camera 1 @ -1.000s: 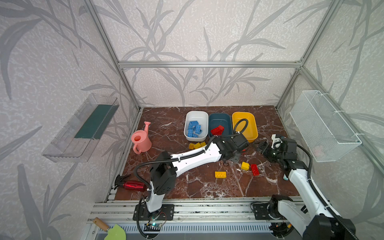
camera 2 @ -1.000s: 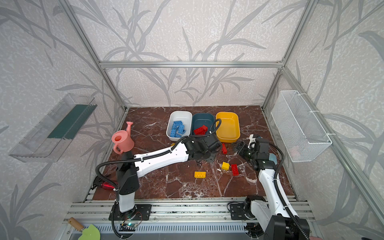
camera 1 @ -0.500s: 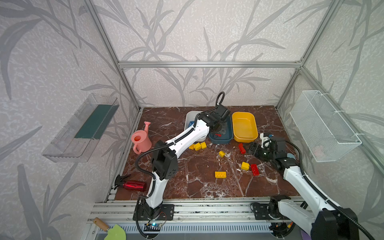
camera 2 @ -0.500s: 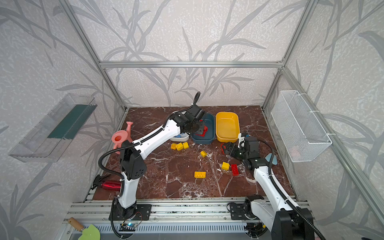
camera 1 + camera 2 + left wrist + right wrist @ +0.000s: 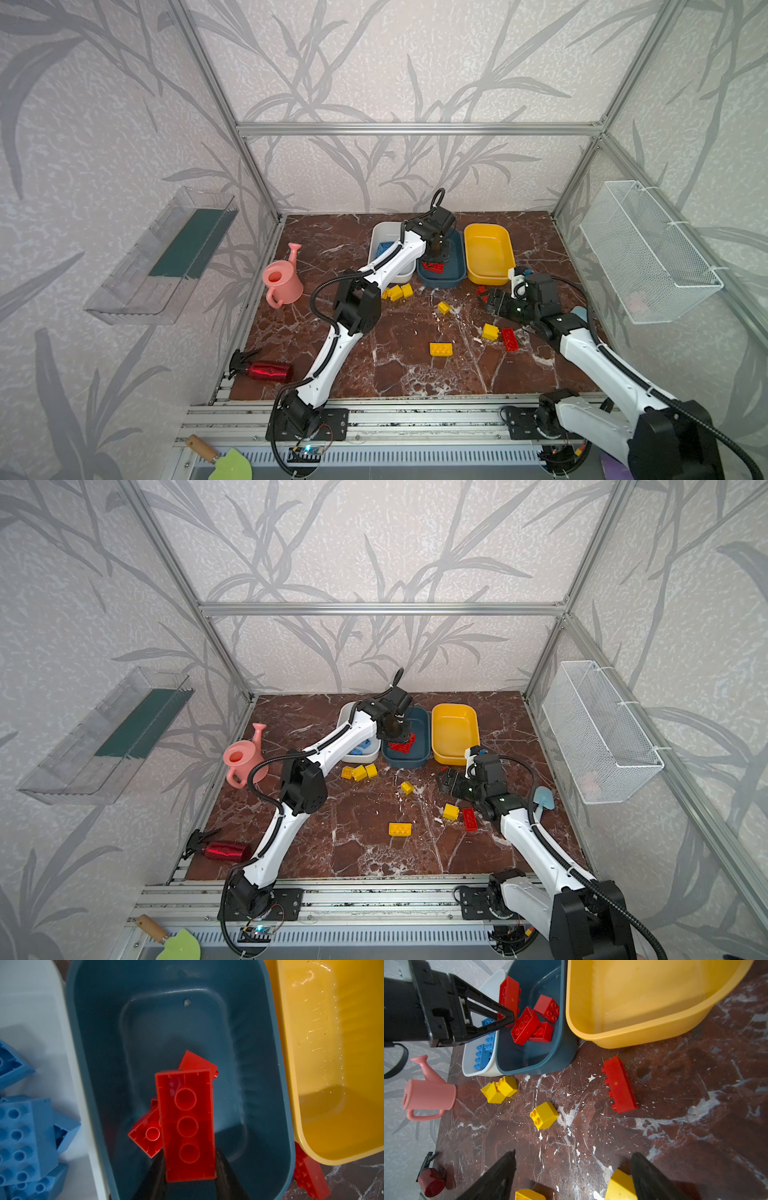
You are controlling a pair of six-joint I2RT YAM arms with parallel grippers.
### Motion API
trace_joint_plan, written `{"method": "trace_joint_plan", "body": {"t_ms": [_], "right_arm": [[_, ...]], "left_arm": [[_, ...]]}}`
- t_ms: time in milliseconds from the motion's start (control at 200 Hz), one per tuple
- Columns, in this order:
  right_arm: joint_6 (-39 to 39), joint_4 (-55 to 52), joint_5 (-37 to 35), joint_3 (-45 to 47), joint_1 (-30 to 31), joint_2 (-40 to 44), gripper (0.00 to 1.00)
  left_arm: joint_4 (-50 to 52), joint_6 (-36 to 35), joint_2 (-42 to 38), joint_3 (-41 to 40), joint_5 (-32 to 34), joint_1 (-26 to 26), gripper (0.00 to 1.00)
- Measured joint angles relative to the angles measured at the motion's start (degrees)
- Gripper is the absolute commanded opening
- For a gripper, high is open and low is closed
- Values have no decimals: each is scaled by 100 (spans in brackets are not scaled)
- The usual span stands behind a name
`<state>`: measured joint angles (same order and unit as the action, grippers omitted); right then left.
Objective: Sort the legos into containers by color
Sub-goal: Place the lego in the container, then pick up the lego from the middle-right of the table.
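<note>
On the marble floor (image 5: 365,854), at twelve o'clock, the white container (image 5: 347,713), teal container (image 5: 420,755) and yellow container (image 5: 455,729) stand side by side. The left gripper (image 5: 395,730) hangs over the teal one, a red lego (image 5: 409,739) at its tips. Yellow legos (image 5: 359,772) lie mid-floor. At three o'clock the right gripper (image 5: 446,780) hovers, with a loose red brick (image 5: 469,818) at its five o'clock.

I counted three tubs (image 5: 384,232) (image 5: 455,270) (image 5: 488,249), six red bricks (image 5: 618,1084), five or six yellow bricks (image 5: 544,1114) — blue bricks (image 5: 481,1057) too heaped to count.

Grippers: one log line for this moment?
left gripper shut on red brick | over teal tub | right gripper open, holding nothing | yellow tub empty
</note>
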<state>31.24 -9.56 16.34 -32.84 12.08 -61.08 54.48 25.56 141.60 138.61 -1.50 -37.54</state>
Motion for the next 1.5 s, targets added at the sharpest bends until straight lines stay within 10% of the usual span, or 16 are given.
{"method": "trace_joint_plan", "body": {"t_ms": [380, 1499], "right_arm": [[-389, -365, -579, -363, 269, -525, 89], [-990, -992, -1698, -1991, 525, -3386, 55]], "left_arm": [[59, 17, -275, -190, -190, 52, 58], [-1394, 1025, -7617, -8258, 232, -426, 60]]}}
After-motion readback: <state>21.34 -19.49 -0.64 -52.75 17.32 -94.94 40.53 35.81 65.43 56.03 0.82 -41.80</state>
